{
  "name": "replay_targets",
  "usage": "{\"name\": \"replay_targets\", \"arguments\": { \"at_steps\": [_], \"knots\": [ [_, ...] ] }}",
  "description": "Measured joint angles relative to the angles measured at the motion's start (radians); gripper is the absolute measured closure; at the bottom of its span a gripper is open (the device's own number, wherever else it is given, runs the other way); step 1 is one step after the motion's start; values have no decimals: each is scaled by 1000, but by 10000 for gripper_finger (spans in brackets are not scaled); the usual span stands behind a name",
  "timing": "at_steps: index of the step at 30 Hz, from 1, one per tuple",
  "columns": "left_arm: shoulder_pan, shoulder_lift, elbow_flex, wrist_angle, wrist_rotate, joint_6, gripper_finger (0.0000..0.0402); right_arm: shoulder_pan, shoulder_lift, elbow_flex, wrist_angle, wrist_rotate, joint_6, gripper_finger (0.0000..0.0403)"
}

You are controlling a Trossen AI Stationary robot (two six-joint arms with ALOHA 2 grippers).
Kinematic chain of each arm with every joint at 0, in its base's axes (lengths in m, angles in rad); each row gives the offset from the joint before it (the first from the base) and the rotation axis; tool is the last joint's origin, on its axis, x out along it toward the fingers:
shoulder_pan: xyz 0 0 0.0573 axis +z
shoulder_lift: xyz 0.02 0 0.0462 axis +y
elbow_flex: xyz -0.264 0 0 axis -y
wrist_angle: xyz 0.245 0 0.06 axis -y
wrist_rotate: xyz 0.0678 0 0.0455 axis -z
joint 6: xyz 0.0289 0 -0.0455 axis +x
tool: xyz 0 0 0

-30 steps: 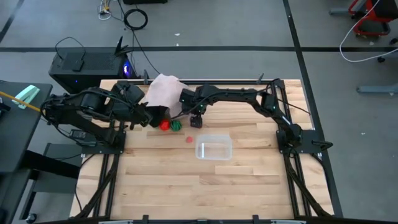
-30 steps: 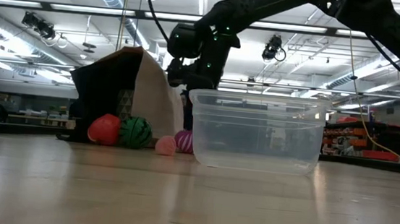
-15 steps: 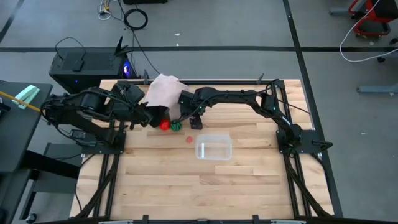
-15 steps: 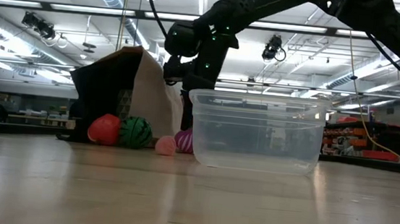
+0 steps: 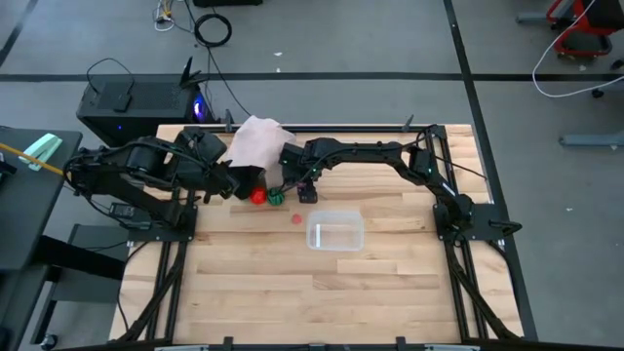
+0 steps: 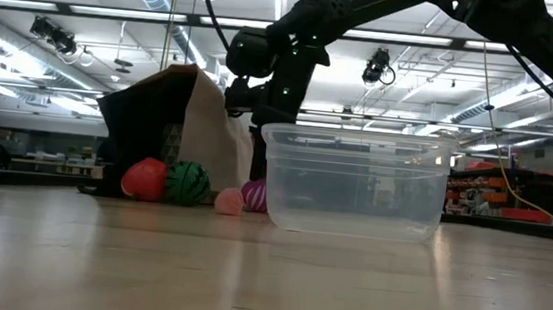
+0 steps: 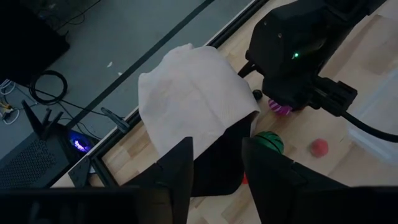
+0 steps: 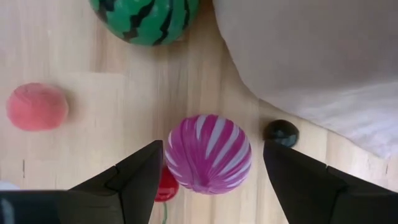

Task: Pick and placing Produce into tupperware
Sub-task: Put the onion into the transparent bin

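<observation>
Toy produce lies on the wooden table by the mouth of a pale pinkish-white bag (image 5: 257, 142): a red ball (image 5: 257, 196), a green watermelon ball (image 5: 277, 196), a small pink ball (image 5: 296, 218), a magenta striped ball (image 8: 208, 155), a tiny dark red piece (image 8: 164, 186) and a small dark piece (image 8: 281, 132). The clear tupperware (image 5: 335, 234) stands upright just nearer. My right gripper (image 5: 308, 191) is open and points down over the magenta ball, with its fingers (image 8: 140, 177) on either side and a gap to each. My left gripper (image 5: 237, 182) is part open above the bag. My left gripper holds nothing; the bag's dark mouth end (image 7: 219, 163) shows below, beyond the gap between the two fingers (image 7: 177, 177). The fingers slant down at it from the table's left. The bag's mouth is raised and the pale cloth (image 7: 193, 93) drapes away beyond it; the layers do not show.
A black box (image 5: 122, 102) with a blue light sits off the table's far left corner. Black frame rails run along the table's far and side edges. Bare wood (image 5: 322, 292) lies nearer than the tupperware.
My right gripper has rolled a little at the wrist while staying over the magenta ball. The produce, the bag and the tupperware have kept their places.
</observation>
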Motion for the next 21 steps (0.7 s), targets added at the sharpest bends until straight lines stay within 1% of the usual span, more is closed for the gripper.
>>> {"name": "replay_targets", "arguments": {
  "at_steps": [16, 21],
  "knots": [
    [0, 1, 0, 0, 0, -1, 251, 0, 0, 0, 1, -17, 51, 119],
    [0, 1, 0, 0, 0, -1, 257, 0, -2, -45, 25, -18, 29, 119]
  ]
}}
